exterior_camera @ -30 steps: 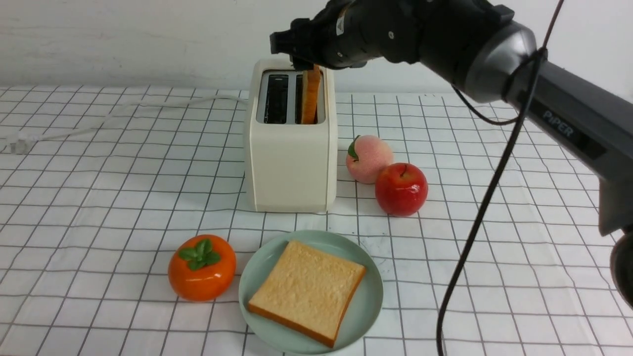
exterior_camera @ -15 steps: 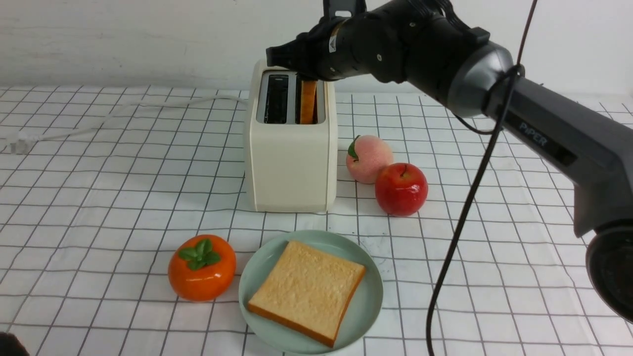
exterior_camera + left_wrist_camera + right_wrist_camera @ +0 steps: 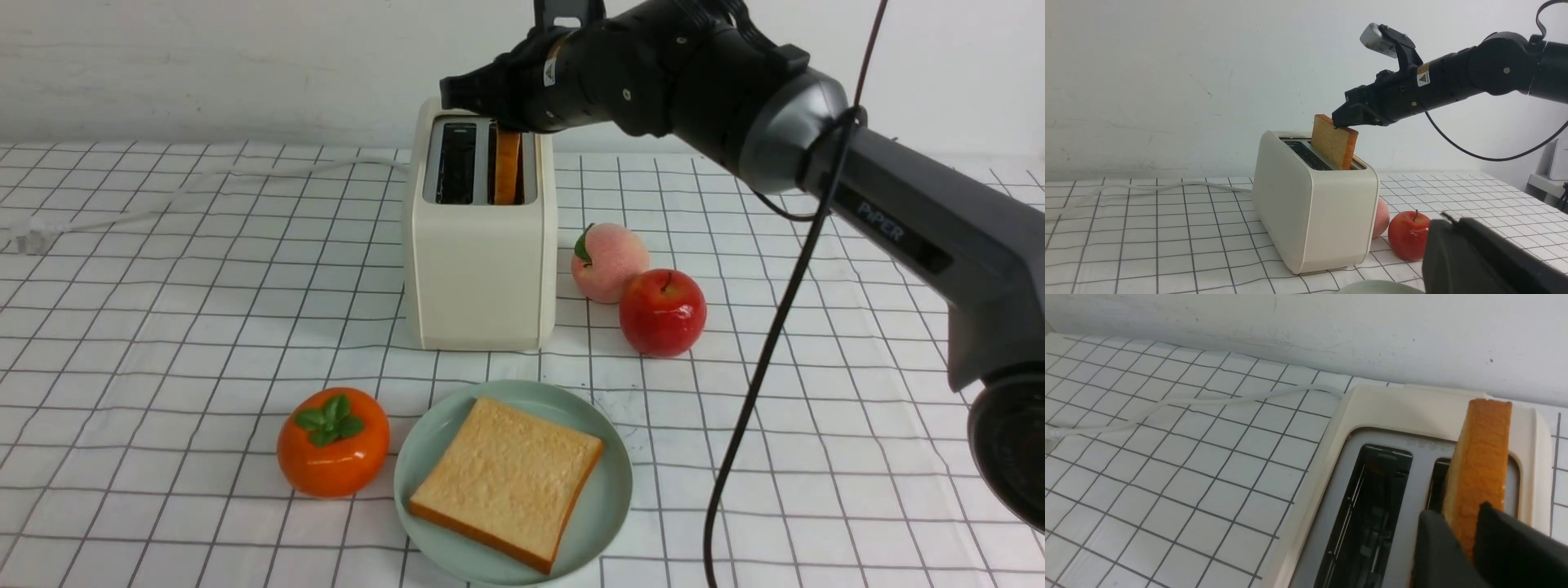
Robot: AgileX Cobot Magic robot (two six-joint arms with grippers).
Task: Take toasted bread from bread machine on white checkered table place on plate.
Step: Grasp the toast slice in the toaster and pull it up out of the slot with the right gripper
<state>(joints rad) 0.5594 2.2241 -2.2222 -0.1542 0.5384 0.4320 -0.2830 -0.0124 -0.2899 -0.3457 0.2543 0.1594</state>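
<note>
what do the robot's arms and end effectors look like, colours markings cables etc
The right arm is dark grey with pale PiPER lettering, a glossy rounded grey joint and a black cylindrical wrist bearing a yellow warning sticker and a silver camera. A black cable trails from it. The right end effector has flat matt black fingers. The left end effector shows only as a matt black block.

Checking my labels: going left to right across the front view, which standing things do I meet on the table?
Orange persimmon, bread machine, pink peach, red apple. The plate spans several of these, so I leave it out.
</note>
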